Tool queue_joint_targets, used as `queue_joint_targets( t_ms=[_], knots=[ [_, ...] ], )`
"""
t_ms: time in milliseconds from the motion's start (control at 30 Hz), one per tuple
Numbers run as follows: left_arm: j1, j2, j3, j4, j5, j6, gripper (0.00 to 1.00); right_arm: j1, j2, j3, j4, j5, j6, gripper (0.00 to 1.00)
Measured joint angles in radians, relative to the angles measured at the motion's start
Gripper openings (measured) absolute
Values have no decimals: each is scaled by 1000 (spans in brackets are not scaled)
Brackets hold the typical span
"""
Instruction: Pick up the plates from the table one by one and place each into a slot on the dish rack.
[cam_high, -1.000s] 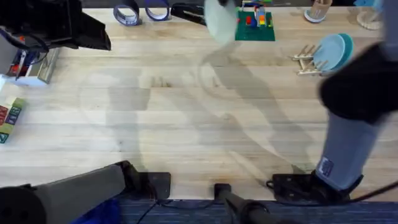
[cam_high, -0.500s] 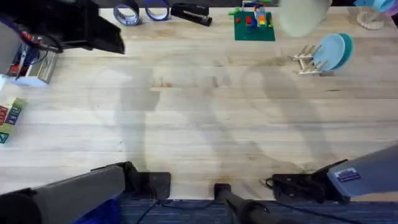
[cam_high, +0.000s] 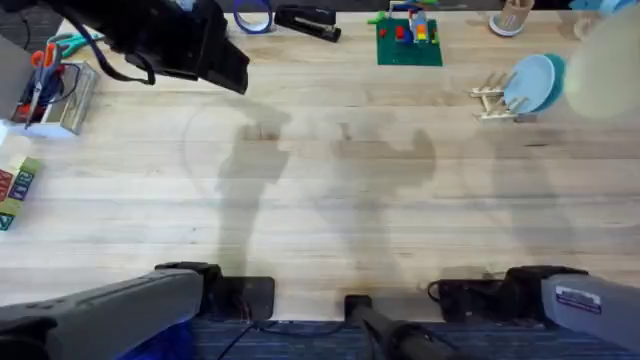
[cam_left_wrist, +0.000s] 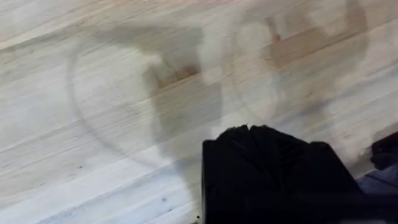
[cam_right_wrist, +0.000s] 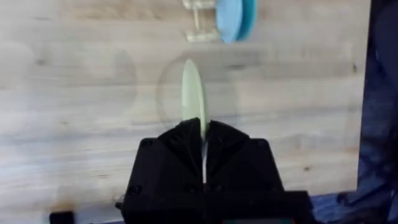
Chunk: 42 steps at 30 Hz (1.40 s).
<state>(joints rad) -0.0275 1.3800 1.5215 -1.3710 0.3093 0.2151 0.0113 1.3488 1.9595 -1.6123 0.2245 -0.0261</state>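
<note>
Bare wooden table (cam_high: 330, 200). Right gripper (cam_right_wrist: 203, 134) pinches cream-yellow plate (cam_right_wrist: 191, 93) edge-on; ahead, dish rack (cam_right_wrist: 202, 25) holding blue plate (cam_right_wrist: 233, 18), table edge alongside. Left gripper (cam_left_wrist: 249, 134): jaws pressed together, empty.

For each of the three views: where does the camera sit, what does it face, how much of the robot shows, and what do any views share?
Overhead: above the arm bases, looking down and forward over the table; both arms show at the bottom edge.
Left wrist: looks down at bare wood; its own end effector shows.
Right wrist: looks down past its end effector, which grips the cream plate edge-on.
Shared: overhead and right wrist both show the rack holding the blue plate.
</note>
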Motion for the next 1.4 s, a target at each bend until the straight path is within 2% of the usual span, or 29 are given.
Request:
queue_joint_targets(
  t_ms=[67,133,167,300,333,367,600,933,1200,1400],
  knots=[
    [-12,0,0,5,-18,-7,51,-47,-48,-50,1,0,-1,34],
    [-16,0,0,14,-27,-12,112,-96,-92,-99,11,0,-1,34],
    [-16,0,0,20,-34,-12,236,-121,-112,-126,22,-1,-2,34],
    [-16,0,0,29,-45,-15,864,-210,-150,-212,92,-42,-19,32],
    [-16,0,0,29,-46,-21,958,-229,-150,-228,111,-64,-28,32],
    [-16,0,0,29,-46,-21,986,-249,-146,-246,137,-91,-35,32],
    [-16,0,0,29,-49,-21,995,-309,-63,-275,236,-163,-98,32],
    [-16,0,0,25,-49,-21,993,-311,35,-276,379,-177,-236,32],
    [-16,0,0,24,-49,-21,995,-311,82,-276,423,-179,-347,32],
    [-16,0,0,24,-49,-21,994,-311,129,-276,448,-181,-376,32]
  ],
)
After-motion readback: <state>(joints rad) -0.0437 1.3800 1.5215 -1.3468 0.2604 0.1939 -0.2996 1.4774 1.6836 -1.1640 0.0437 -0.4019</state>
